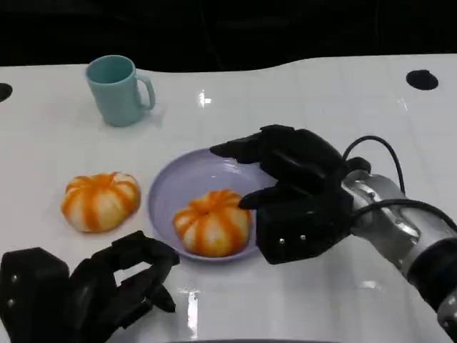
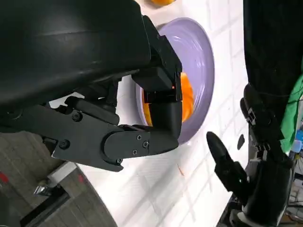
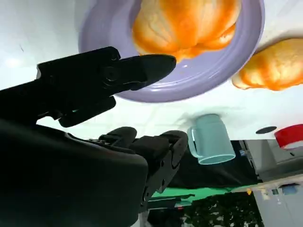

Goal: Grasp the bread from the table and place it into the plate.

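Observation:
An orange-and-white striped bread point(image 1: 213, 223) point(image 2: 187, 99) point(image 3: 189, 23) lies in the lavender plate point(image 1: 178, 179) point(image 2: 206, 61) point(image 3: 189, 85), toward its near side. A second bread of the same kind point(image 1: 100, 201) point(image 3: 272, 71) sits on the white table left of the plate. My right hand point(image 1: 300, 193) point(image 3: 94, 118) point(image 2: 255, 142) hovers at the plate's right rim, fingers spread, holding nothing and just clear of the bread. At the near left edge, my left hand point(image 1: 93, 286) point(image 2: 118, 118) hovers with fingers loosely bent and nothing in it.
A teal mug point(image 1: 118, 89) point(image 3: 210, 139) stands at the far left of the table, behind the loose bread. Two black marks point(image 1: 421, 78) point(image 1: 3, 91) lie on the table's far edge. White tabletop stretches to the right of the plate.

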You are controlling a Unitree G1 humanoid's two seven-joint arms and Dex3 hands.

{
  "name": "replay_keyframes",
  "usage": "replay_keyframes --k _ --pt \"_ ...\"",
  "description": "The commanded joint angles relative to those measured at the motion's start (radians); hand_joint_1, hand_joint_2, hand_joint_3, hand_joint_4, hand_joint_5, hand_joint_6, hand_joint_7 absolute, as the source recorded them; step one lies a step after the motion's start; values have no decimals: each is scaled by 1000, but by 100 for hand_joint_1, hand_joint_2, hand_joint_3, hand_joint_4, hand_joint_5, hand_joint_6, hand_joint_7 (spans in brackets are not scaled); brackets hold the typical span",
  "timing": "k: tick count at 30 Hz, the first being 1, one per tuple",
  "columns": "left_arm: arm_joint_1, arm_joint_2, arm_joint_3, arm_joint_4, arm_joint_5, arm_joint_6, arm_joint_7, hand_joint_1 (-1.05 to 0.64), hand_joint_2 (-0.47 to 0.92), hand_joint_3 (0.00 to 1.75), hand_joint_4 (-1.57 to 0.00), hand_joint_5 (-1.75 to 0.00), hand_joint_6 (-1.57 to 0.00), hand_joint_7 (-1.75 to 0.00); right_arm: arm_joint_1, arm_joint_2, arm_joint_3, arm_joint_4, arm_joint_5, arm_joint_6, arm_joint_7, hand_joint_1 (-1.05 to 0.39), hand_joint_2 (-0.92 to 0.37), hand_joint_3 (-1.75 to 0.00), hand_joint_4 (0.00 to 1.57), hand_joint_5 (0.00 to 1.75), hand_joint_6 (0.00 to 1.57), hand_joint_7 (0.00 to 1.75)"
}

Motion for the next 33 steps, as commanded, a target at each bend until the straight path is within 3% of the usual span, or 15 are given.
replay_keyframes --k 1,10,15,18,22,24,29,33 --pt "11 9 7 -7 3 -4 7 -44 92 42 -60 -172 -61 -130 85 -36 -65 -122 85 9 42 -57 -92 -21 30 47 46 6" --pt "14 10 5 -7 2 -2 5 -46 92 43 -60 -174 -62 -133 335 -49 -204 -427 343 33 179 -39 -92 -16 56 65 64 13" --pt "16 11 3 -17 6 0 9 -46 92 43 -57 -173 -60 -133 454 -43 -269 -561 497 71 256 -27 -92 -15 55 102 77 23" --pt "12 7 4 -19 2 5 12 -46 92 43 -57 -174 -60 -133 519 -36 -304 -625 578 96 286 -19 -92 -22 57 111 83 31" --pt "7 6 -3 -17 8 3 12 -47 92 43 -58 -175 -60 -133 595 -37 -339 -708 669 145 326 -19 -73 -68 54 130 60 90" --pt "8 3 -6 -20 10 6 17 -47 92 42 -59 -175 -61 -133 631 -44 -352 -756 706 183 347 -20 -68 -83 51 143 55 110" --pt "16 1 -6 -32 4 15 22 -47 92 41 -60 -174 -61 -133 742 -51 -380 -907 757 303 359 -17 -59 -107 51 168 48 146" --pt "21 4 -4 -40 0 20 17 -48 92 41 -60 -173 -62 -132 815 -55 -390 -1009 767 387 355 -20 -54 -121 56 174 45 159"
